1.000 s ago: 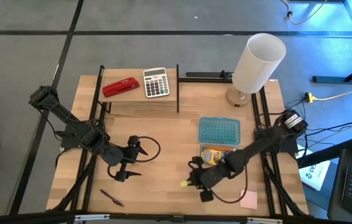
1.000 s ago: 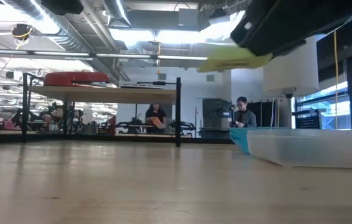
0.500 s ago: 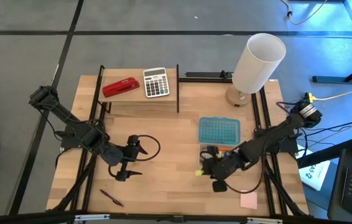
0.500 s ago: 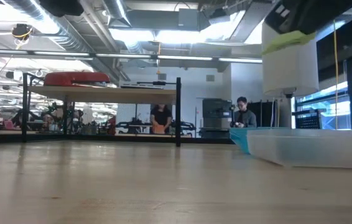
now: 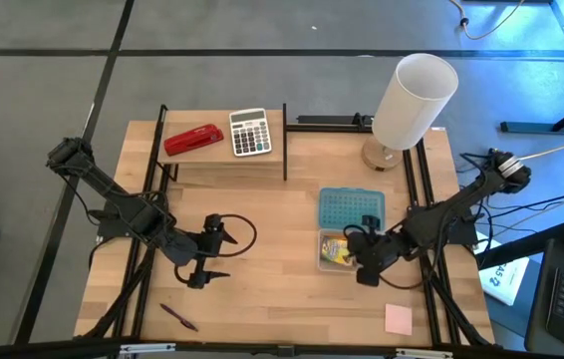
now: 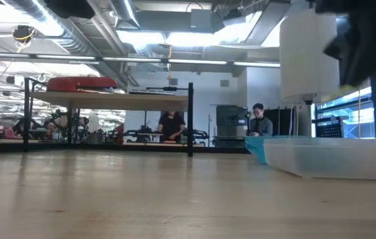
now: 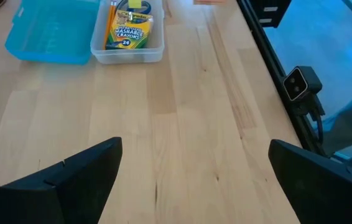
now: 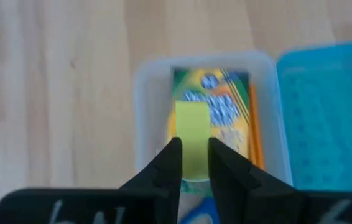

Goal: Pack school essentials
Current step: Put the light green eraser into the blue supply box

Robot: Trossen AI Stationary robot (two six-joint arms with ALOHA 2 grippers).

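Note:
My right gripper is shut on the tiny yellow piece and hovers over the clear box on the table's right half. The yellow-green crayon box and orange pencils lie inside it. The pink note pad lies flat near the table's near right corner. The dark purple pen lies near the near left corner. My left gripper is open above bare wood left of centre. The scissors cannot be made out. My right gripper pinches the yellow piece by its lower end between its two fingertips. The piece sticks out past the fingers, lifted clear, above the crayon box in the clear box.
The blue lid lies just beyond the clear box. A raised shelf at the far left carries the red stapler and grey calculator. A white lamp stands at the far right. Bare wood lies between the two grippers.
My right gripper has carried the yellow piece from the table's near middle toward the right and far edge, until it is over the clear box. It has stayed shut on the piece throughout.

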